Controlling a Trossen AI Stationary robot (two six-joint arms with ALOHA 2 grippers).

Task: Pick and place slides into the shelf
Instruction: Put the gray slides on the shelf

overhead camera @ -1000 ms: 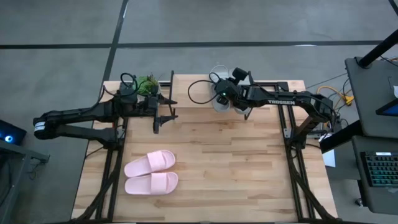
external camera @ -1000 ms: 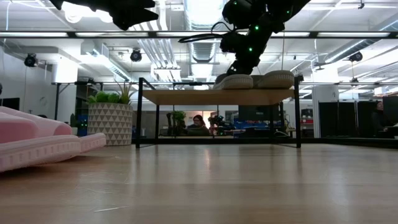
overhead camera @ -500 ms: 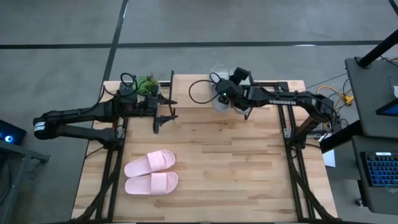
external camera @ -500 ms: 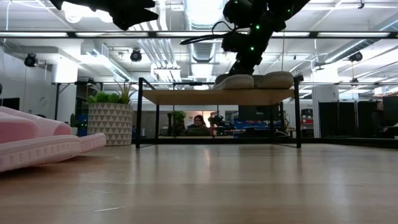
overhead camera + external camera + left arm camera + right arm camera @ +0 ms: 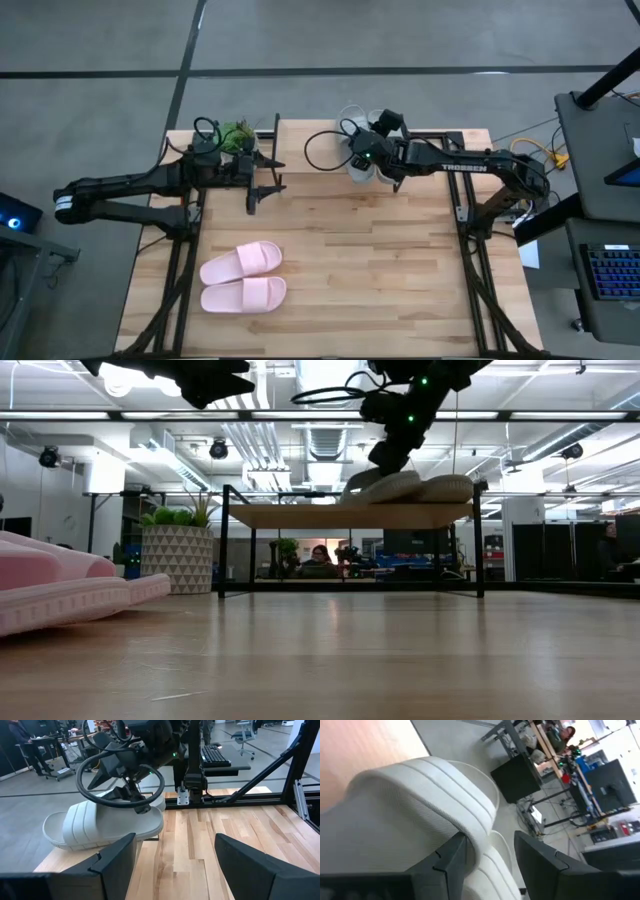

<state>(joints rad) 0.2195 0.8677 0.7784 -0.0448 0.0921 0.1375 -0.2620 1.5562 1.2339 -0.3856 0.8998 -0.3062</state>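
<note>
Tilting nose-up against its mate on the shelf (image 5: 300, 516), the grey-beige slide (image 5: 105, 825) lies beneath my parted right gripper (image 5: 358, 163), strap between its fingers.

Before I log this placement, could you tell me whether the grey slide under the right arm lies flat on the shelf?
Tipped: the grey slide leans on its neighbour, one end raised off the shelf.

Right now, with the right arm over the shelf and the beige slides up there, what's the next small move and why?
Probably lift the right gripper straight up and clear. Its fingers have parted around the strap of the near grey-beige slide, which sits tilted on the shelf, leaning on its mate. The pink pair on the table is next, and the open left gripper waits nearby.
</note>
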